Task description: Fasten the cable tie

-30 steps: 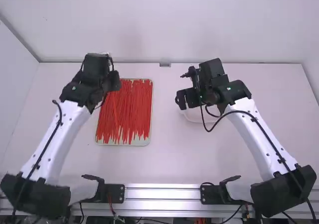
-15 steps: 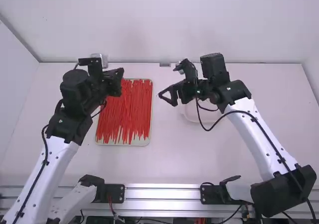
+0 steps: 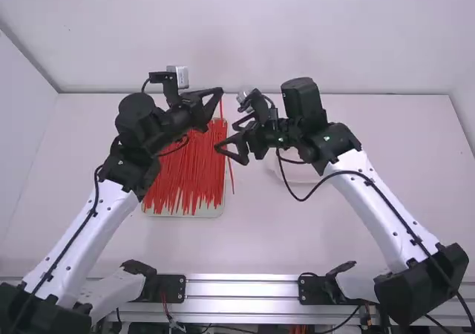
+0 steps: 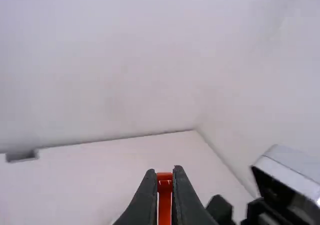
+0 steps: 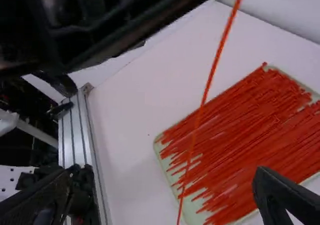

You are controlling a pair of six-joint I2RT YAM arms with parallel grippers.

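As right fingers [image 5: 282, 200] gape, left fingers [image 4: 147, 197] clamp tie [image 4: 163, 185]

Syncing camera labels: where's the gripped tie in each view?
High view: tie hangs from the left gripper, along the tray's right edge.
Left wrist view: tie pinched between the fingers.
Right wrist view: tie slants across, above the tray.
Shared landmark: left gripper, shut on the tie's top.
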